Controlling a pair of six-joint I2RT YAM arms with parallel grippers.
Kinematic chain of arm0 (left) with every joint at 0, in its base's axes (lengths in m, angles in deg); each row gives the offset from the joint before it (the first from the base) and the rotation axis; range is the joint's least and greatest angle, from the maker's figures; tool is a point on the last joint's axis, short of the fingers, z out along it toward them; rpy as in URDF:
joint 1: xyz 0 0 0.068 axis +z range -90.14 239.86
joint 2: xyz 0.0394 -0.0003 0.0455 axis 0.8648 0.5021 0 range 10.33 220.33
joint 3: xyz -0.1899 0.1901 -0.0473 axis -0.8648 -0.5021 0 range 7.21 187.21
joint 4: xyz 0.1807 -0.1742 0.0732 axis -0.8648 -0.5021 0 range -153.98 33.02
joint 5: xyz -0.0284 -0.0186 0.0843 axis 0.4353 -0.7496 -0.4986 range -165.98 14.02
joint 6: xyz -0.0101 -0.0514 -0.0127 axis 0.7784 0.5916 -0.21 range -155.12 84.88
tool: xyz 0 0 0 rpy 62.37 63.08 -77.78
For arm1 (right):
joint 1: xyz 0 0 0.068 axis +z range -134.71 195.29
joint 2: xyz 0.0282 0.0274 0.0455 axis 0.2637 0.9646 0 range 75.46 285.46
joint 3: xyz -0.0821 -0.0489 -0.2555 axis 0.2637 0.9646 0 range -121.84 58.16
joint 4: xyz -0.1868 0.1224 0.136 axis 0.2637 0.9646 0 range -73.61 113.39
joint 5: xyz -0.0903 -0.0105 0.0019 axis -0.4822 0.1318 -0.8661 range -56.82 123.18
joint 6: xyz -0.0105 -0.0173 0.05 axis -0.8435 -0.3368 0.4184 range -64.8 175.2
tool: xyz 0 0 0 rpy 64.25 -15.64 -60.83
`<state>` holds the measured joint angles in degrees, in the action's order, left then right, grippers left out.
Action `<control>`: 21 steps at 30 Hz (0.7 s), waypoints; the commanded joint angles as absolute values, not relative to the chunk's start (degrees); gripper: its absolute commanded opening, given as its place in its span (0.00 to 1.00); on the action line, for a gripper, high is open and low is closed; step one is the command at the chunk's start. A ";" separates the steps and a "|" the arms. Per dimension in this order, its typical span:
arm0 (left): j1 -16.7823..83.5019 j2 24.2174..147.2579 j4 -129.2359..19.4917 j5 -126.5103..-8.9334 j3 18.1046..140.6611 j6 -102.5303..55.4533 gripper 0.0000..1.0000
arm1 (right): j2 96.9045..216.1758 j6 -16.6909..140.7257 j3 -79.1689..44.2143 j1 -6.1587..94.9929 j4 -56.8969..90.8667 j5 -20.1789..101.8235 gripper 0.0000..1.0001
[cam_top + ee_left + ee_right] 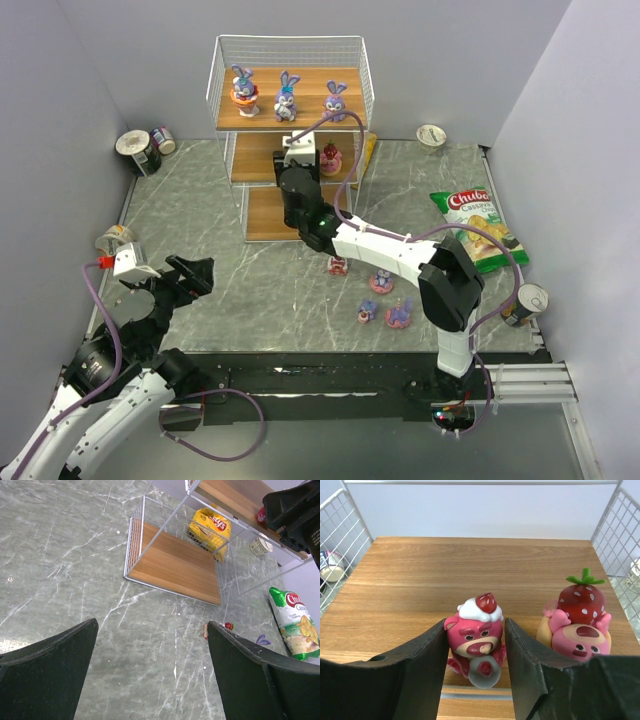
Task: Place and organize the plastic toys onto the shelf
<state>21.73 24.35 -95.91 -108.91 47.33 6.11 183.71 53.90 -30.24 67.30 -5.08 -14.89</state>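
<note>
Closest to my right wrist camera, the right gripper (475,625) has its fingers on either side of a pink bear (472,635) topped with cream and a strawberry. The bear stands at the near edge of the middle board of the shelf (310,95). I cannot tell whether the jaws pinch it or only flank it. To its right, apart, sits a strawberry-capped bear (580,625). Three bunnies (287,97) stand on the top board. Four small toys (381,281) lie on the table (250,290), nearer than the shelf. At near left the left gripper (152,625) hovers with jaws wide, holding nothing.
</note>
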 commanded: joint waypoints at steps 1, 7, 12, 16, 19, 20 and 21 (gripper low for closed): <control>21.71 23.87 -96.00 -110.00 47.99 6.45 0.97 | 184.35 52.57 -33.42 68.46 -8.66 -18.15 0.56; 21.71 23.78 -96.00 -110.00 47.99 6.54 0.96 | 184.18 52.65 -33.51 68.64 -9.01 -17.18 0.62; 21.71 23.78 -96.09 -110.00 47.99 6.54 0.96 | 182.08 52.74 -31.50 68.90 -10.85 -15.87 0.67; 21.71 23.52 -96.09 -110.08 47.99 6.63 0.97 | 179.61 52.66 -28.86 69.25 -12.96 -15.16 0.70; 21.71 23.51 -96.18 -110.08 47.99 6.72 0.96 | 178.21 51.51 -27.28 69.69 -14.89 -15.33 0.71; 21.71 23.34 -96.18 -110.08 47.99 6.72 0.96 | 177.33 51.34 -26.32 69.87 -15.25 -15.33 0.71; 21.71 23.34 -96.18 -110.08 47.99 6.72 0.96 | 176.89 51.34 -25.87 70.04 -15.43 -15.25 0.72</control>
